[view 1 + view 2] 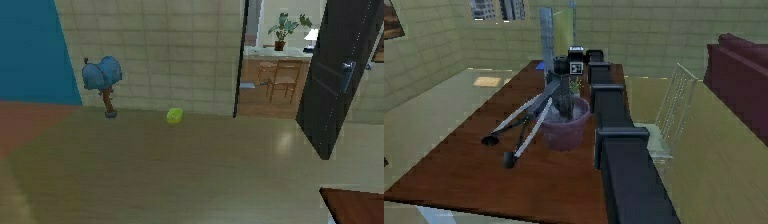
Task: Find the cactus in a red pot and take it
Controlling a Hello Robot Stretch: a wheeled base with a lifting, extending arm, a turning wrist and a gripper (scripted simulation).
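We see a dark wooden table (454, 170) with the robot's arm (629, 170) stretched over it. On the table, just beside the arm, stands a round dull-red pot (574, 130); what sits in it is too blurred for us to call it a cactus. The gripper (499, 150) reaches across the table past the pot, its two thin fingers (519, 118) slanting down toward the tabletop. The jaws stand open, and they hold nothing. At the table's far end rises a tall glass vase (556, 30). Beside the table stands a see-through chair (674, 100). Away from the table, a green block (175, 116) lies on the floor by a tiled wall (160, 50).
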